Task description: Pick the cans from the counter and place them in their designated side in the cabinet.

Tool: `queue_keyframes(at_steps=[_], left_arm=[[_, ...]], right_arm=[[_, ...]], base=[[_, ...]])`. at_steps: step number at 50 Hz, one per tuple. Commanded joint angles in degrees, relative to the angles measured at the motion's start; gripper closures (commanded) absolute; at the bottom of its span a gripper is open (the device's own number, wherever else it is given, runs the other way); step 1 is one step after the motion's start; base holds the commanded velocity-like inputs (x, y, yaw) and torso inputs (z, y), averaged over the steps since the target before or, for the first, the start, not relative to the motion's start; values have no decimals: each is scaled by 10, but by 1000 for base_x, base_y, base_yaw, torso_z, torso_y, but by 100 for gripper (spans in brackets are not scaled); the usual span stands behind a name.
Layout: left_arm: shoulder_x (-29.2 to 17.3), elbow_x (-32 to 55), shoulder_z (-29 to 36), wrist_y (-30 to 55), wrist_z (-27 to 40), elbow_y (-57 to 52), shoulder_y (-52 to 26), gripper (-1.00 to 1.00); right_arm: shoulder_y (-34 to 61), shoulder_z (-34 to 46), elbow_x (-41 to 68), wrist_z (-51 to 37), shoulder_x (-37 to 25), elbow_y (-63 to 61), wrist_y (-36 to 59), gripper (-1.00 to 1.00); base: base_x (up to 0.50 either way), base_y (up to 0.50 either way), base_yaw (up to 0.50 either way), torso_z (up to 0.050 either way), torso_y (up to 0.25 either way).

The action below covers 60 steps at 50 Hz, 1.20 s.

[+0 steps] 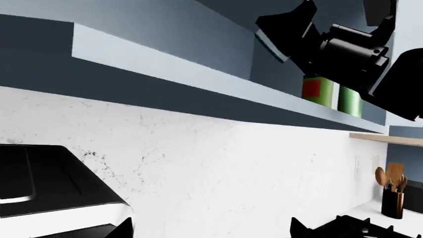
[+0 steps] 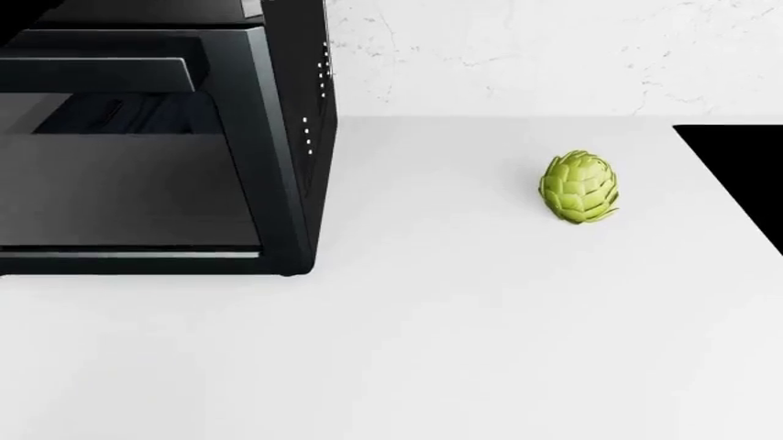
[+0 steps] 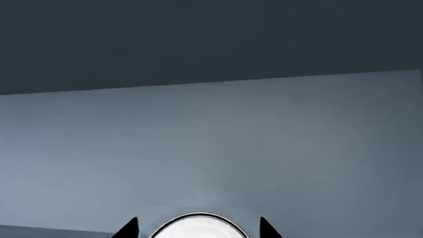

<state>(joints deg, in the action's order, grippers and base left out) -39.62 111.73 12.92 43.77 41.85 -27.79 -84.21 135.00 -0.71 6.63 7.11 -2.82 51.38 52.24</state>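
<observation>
Two cans [image 1: 332, 93] stand side by side on the cabinet shelf [image 1: 198, 74], green-labelled, one showing a red patch. One black arm [image 1: 357, 54] reaches in just above them; its gripper is out of that view. One silver can top [image 3: 198, 225] sits between the right gripper's [image 3: 198, 229] two dark fingertips [image 3: 130, 229]; whether they clamp it I cannot tell. One artichoke [image 2: 580, 187] lies on the counter [image 2: 490, 348] beside one black oven [image 2: 147, 137]. One utensil holder [image 1: 393, 198] stands by the stovetop [image 1: 350, 228].
</observation>
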Motion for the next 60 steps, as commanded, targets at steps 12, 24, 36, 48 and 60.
queue_keyframes(at_steps=[12, 24, 36, 48, 60], left_arm=[[-1, -2, -1, -4, -5, -1, 1, -100], [-2, 1, -1, -8, -1, -5, 1, -100], [-2, 2, 0, -9, -2, -3, -2, -100], [-3, 7, 1, -11, 2, -5, -7, -100], [-9, -1, -6, -16, -5, -9, 7, -100]], right_arm=[[0, 1, -7, 6, -1, 11, 2, -100], [0, 1, -7, 6, -1, 11, 2, -100], [0, 1, -7, 6, -1, 11, 2, -100], [0, 1, -7, 6, -1, 11, 2, -100], [0, 12, -93, 66, -30, 65, -38, -100]], base=[[0, 0, 0, 0, 0], [0, 0, 0, 0, -1], [-241, 0, 0, 0, -1], [-98, 0, 0, 0, -3], [0, 0, 0, 0, 0]])
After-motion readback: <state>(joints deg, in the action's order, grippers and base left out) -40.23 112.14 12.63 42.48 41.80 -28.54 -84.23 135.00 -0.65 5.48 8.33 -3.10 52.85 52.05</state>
